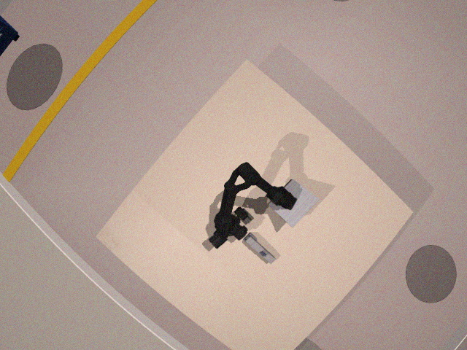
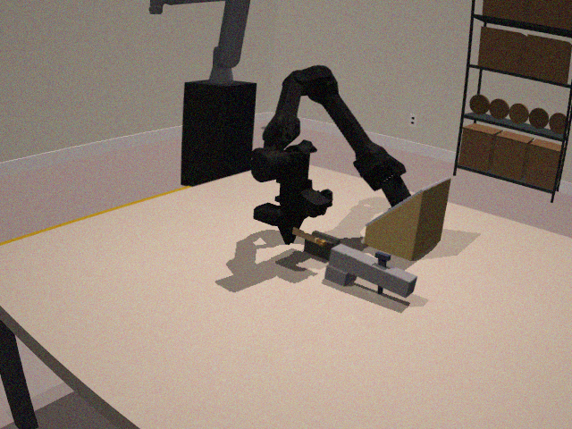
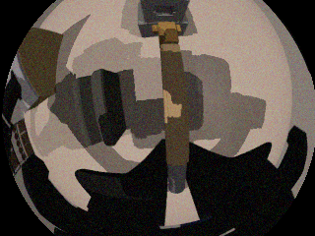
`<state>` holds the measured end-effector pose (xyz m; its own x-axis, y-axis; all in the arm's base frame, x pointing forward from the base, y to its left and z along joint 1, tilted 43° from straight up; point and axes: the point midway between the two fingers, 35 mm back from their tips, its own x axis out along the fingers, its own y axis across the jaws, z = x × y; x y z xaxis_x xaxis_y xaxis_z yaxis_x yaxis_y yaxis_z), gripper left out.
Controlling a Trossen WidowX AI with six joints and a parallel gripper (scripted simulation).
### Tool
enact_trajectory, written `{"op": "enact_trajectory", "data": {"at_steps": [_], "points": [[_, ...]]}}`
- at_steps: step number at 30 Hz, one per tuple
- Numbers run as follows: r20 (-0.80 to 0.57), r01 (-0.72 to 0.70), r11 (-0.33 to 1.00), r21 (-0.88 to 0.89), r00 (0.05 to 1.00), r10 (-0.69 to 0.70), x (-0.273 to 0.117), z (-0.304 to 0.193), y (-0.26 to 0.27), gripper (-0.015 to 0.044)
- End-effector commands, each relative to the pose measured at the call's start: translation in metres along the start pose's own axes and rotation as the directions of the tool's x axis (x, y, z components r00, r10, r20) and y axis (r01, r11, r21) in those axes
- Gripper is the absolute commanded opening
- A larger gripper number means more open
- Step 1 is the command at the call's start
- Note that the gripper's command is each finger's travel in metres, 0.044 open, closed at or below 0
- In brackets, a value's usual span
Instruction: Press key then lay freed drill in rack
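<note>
The drill [image 2: 307, 234] [image 3: 175, 128] is a brown bar with gold bits and a grey rounded near end. My gripper [image 2: 290, 239] [image 3: 171, 142] is shut on it near that grey end. The far gold end meets the housing's edge in the wrist view; whether its tip is inside cannot be told. The long grey housing [image 1: 256, 245] [image 2: 365, 268] [image 3: 164, 6] holds the blue-grey key [image 1: 263, 254] [image 2: 382, 256], its pin showing below; how far it is pressed cannot be told. The dark grooved rack [image 1: 247, 218] [image 2: 315, 250] [image 3: 113, 86] stands beside the drill.
A wooden wedge block [image 1: 298, 212] [image 2: 395, 232] [image 3: 40, 61] with a pale sloped top stands behind the housing. The arm's base is mounted on it. The pale table [image 1: 195, 169] [image 2: 222, 346] bears everything. A storage shelf and a black pedestal stand beyond the table.
</note>
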<state>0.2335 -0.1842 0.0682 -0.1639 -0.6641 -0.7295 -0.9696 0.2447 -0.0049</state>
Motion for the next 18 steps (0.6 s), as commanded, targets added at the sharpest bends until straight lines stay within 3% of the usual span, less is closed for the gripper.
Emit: {"op": "enact_trajectory", "data": {"at_steps": [1,18], "points": [[0.0,0.005,1.0,0.002,1.0,-0.005,-0.0033,0.0002,-0.0003,0.0],[0.0,0.005,1.0,0.002,1.0,-0.005,-0.0106,0.0007,0.0022,0.0]]}}
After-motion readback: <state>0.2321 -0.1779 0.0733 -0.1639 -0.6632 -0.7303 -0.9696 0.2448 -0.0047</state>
